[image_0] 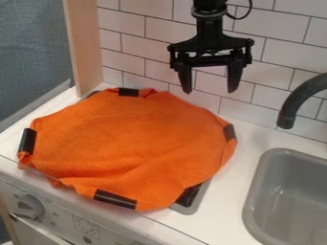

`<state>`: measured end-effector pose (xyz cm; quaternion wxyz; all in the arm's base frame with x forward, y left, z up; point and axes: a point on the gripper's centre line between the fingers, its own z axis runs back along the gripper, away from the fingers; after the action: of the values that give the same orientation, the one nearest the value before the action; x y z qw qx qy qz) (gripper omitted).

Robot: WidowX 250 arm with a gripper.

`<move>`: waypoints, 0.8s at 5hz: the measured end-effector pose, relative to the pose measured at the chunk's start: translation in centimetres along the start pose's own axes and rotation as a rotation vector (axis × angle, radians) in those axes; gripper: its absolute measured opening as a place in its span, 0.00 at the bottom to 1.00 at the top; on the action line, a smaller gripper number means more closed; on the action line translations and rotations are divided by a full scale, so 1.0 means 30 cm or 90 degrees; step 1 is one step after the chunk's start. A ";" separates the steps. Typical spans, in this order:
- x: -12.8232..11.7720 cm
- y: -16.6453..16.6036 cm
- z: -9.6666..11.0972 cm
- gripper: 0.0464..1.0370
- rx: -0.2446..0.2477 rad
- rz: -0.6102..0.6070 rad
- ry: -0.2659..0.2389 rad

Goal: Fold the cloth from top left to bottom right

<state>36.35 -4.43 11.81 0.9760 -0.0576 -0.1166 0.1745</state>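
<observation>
An orange fabric cloth [127,139] lies on the white desk [246,139], left of the grey sink [256,189]; the black pincer [209,92] hangs spread before the far white-tiled wall [137,50].

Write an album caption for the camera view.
An open black gripper hangs over a white counter, where an orange cloth lies spread out beside a gray sink.

Gripper [209,92], spread orange cloth [131,141] — stovetop [190,195] beneath, perhaps
</observation>
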 end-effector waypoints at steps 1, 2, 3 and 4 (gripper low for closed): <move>-0.027 0.013 -0.039 0.96 0.014 0.003 0.025; -0.078 0.067 -0.066 0.96 0.047 0.023 0.055; -0.087 0.190 -0.012 0.96 0.080 0.062 0.038; -0.075 0.342 0.003 0.96 0.093 0.032 0.053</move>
<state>30.92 4.35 9.87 0.9770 0.0034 -0.0618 0.2041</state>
